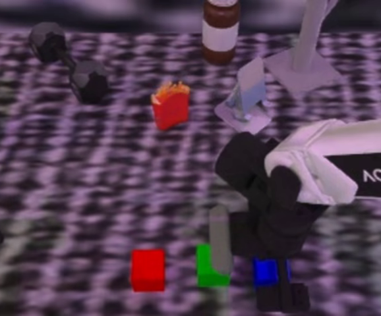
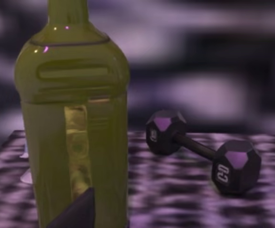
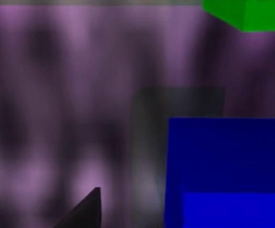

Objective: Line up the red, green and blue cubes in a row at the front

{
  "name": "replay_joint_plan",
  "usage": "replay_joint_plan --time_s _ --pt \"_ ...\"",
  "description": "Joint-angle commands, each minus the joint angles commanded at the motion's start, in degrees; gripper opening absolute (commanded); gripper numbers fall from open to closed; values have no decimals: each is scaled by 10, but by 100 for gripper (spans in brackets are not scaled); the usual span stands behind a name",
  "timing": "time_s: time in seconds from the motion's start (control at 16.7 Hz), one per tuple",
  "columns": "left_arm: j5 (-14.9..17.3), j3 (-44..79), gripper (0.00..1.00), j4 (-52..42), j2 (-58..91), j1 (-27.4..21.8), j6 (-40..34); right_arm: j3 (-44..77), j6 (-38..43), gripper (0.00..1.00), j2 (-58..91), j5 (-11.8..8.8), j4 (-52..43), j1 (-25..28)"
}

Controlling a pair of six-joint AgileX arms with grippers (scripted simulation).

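Right tool [image 1: 274, 275] over solid blue cube [image 1: 265, 270]

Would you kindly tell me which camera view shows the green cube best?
The top view: the green cube appears nearly whole, between the red cube and blue cube. The right wrist view catches only a corner of it. The left wrist view misses it.

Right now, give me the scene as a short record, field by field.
front row: red cube, green cube, blue cube, left to right, apart
right claw: over the blue cube
left arm: parked at the left edge, claw partly in view
clutter behind: dumbbell, red carton, brown jar
nearest left wrist: green bottle
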Motion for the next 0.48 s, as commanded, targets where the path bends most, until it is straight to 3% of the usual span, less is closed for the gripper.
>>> replay_joint_plan --time_s 0.48 --pt "0 0 100 0 0 0 0 75 -3 100 -54 0 -136 4"
